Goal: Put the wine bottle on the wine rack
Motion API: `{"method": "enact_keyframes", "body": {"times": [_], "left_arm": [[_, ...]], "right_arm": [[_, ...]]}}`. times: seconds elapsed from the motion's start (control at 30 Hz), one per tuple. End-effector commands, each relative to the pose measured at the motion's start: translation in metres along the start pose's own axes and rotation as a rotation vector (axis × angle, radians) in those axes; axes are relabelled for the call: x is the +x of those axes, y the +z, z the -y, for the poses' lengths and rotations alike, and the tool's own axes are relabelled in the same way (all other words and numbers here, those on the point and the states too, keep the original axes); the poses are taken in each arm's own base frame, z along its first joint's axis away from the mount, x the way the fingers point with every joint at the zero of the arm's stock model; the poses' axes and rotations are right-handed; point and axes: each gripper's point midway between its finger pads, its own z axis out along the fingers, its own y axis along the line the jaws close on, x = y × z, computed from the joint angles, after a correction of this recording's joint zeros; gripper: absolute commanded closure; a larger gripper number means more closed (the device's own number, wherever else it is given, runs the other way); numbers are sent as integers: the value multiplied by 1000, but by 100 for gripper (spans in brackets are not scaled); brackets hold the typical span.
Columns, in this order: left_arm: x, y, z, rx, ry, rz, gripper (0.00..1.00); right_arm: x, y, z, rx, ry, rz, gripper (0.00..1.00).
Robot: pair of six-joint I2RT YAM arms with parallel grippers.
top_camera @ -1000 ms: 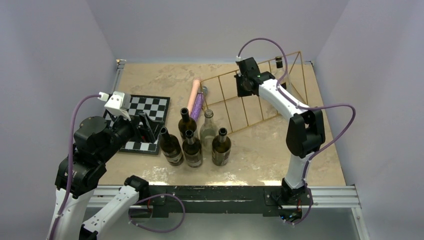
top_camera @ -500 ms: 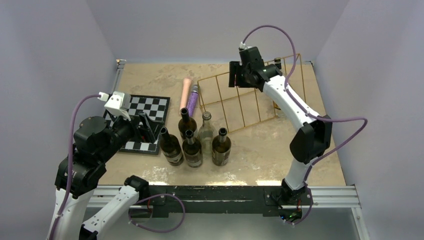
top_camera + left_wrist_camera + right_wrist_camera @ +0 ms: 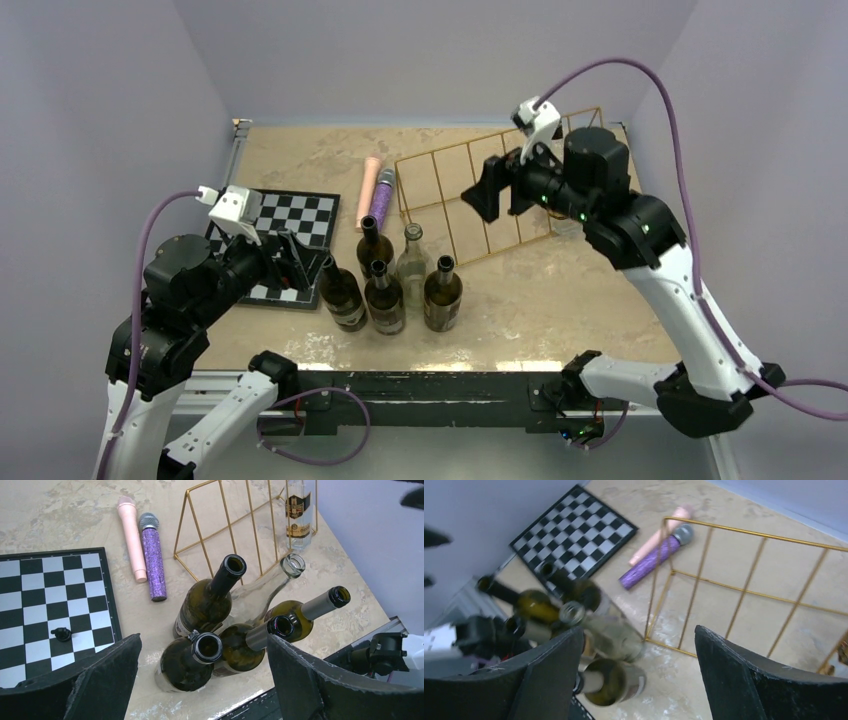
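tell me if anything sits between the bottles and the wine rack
Nothing visible does. The bottles stand right before the near left corner of the wine rack; both microphones lie off its left end.

4 dark bottles [image 3: 205, 607] and 1 clear one [image 3: 265, 592] are standing clustered on the counter [image 3: 60, 510] just beside the wine rack [image 3: 227, 520]; a labelled bottle [image 3: 298, 515] is showing between its wires.

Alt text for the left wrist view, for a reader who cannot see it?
Five standing wine bottles, four dark and one clear, cluster beyond the open jaws of the left gripper. Behind them stands a gold wire wine rack; two microphones and a chessboard lie to the left.
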Motion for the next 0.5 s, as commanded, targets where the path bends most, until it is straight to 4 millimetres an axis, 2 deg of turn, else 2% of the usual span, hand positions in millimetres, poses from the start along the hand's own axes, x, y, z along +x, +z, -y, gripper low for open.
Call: {"method": "enact_keyframes", "body": {"times": [0.0, 0.1, 0.2, 0.3, 0.47], "left_arm": [[-7, -9, 8, 39, 6, 26, 1], [-6, -10, 9, 42, 3, 26, 1], [-3, -7, 8, 42, -15, 24, 1], [3, -1, 9, 49, -34, 13, 1], [10, 5, 7, 45, -50, -17, 1]], "right_arm": [[42, -16, -46, -204, -165, -85, 14], [70, -17, -56, -234, -209, -113, 15], [88, -13, -69, -279, -229, -84, 17], [98, -7, -78, -306, -238, -64, 19], [117, 8, -78, -289, -242, -117, 22]]}}
